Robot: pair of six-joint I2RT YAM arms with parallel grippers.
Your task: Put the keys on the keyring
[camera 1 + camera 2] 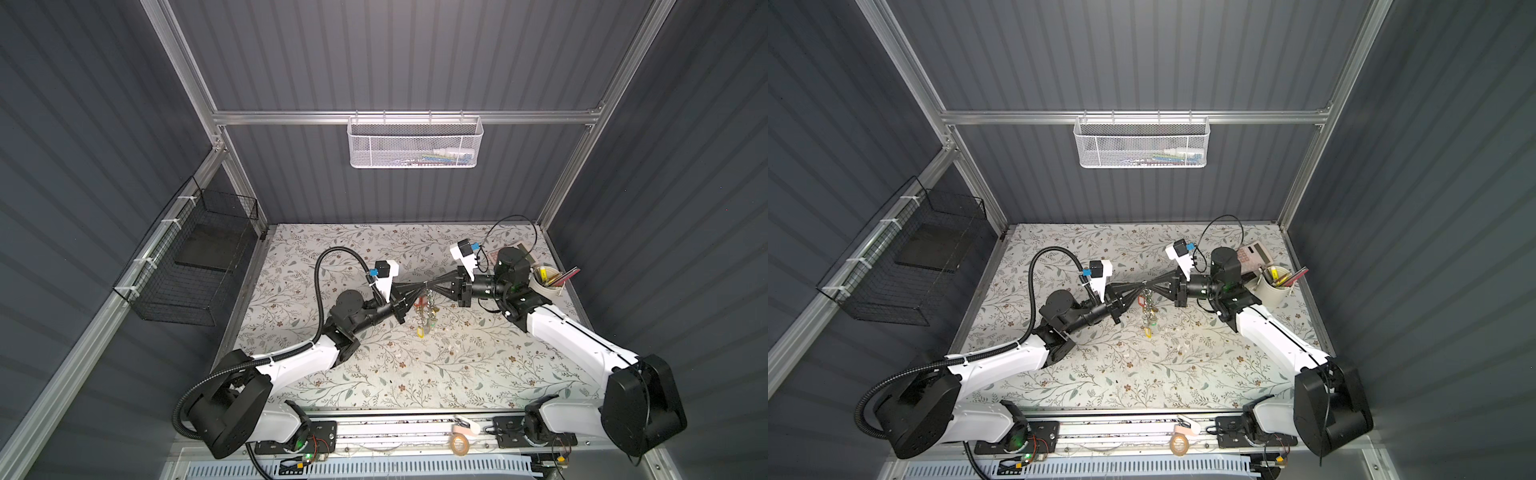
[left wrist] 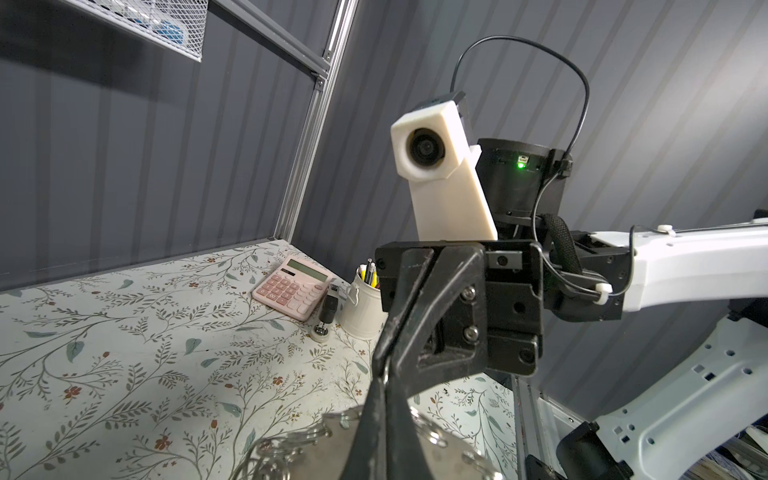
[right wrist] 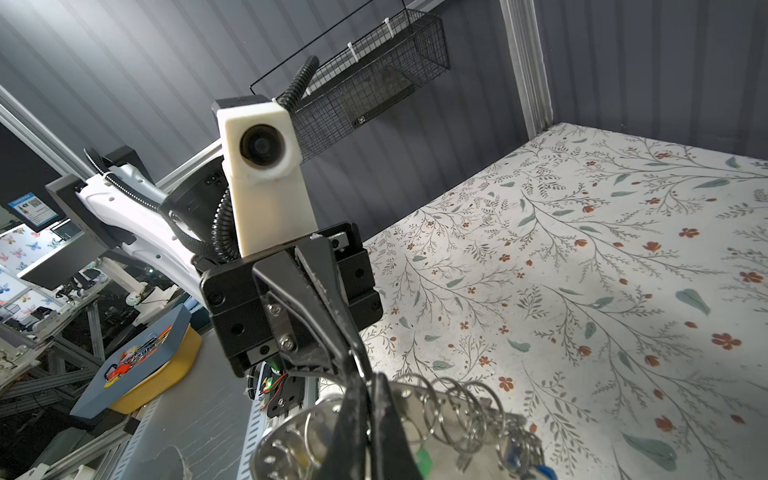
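Note:
Both grippers meet tip to tip above the middle of the table. My left gripper [image 1: 420, 286] [image 2: 380, 399] is shut on the keyring [image 1: 426, 311] [image 1: 1148, 309]. My right gripper [image 1: 432, 284] [image 3: 370, 399] is shut on it from the opposite side. The keyring hangs in the air below the tips, with silver rings and red and yellow tags dangling. In the right wrist view its grey loop [image 3: 286, 453] carries several small rings [image 3: 461, 411]. The keys' green tag [image 3: 424, 455] hangs well below my right fingers. Whether their small ring sits on the loop is hidden.
A pink calculator [image 2: 291, 286] and a white cup of pens [image 1: 544, 282] stand at the back right, close behind my right arm. A black wire basket [image 1: 195, 266] hangs on the left wall and a white mesh basket [image 1: 415, 141] on the back wall.

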